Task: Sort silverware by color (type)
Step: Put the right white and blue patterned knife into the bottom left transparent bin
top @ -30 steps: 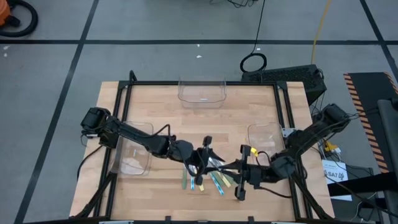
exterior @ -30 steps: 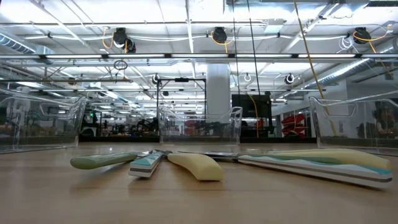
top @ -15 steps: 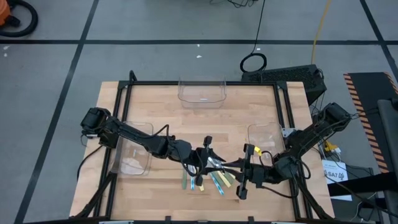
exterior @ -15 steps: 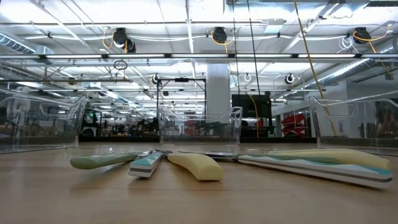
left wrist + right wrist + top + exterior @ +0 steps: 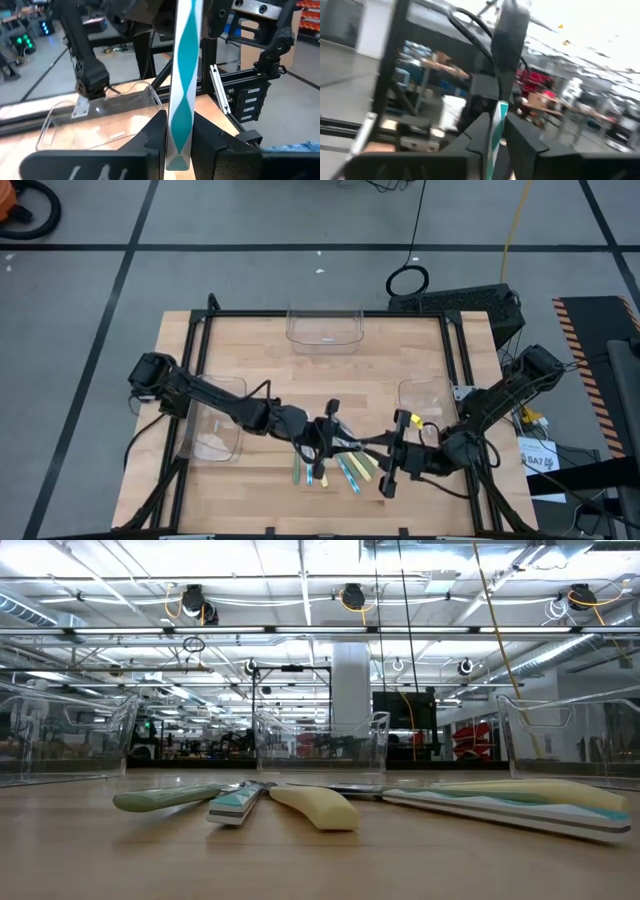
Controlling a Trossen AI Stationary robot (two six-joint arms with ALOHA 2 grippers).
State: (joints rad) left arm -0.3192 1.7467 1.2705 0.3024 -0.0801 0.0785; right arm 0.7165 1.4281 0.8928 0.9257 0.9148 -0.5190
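Both grippers meet over the table's near middle in the high view, my left gripper point(image 5: 330, 434) and my right gripper point(image 5: 380, 448) facing each other with a slim utensil point(image 5: 356, 442) between them. The left wrist view shows my left gripper point(image 5: 179, 146) shut on a light blue and white striped handle point(image 5: 181, 95). In the right wrist view, my right gripper point(image 5: 496, 136) is opening around a teal handle with a grey shaft point(image 5: 507, 30) beyond it. Several other utensils, green point(image 5: 297, 470), blue point(image 5: 350, 473) and yellow point(image 5: 366, 468), lie flat on the wood below the grippers. They also show in the low view point(image 5: 315, 808). My left gripper pinches the striped handle's end point(image 5: 179, 137) between its two fingers, and the handle runs straight out along the fingers toward the right arm. The utensil is lifted clear of the table. My right gripper is letting go of a teal handle part point(image 5: 499, 116) between its two fingers, and the grey shaft runs on past them. The view is blurred, so I cannot tell if it is the same utensil.
Three clear plastic bins stand on the table: one at the far edge point(image 5: 324, 327), one on the left point(image 5: 215, 425), one on the right point(image 5: 424, 400). The low view shows them behind the lying handles point(image 5: 320, 740). Bare wood lies between the bins.
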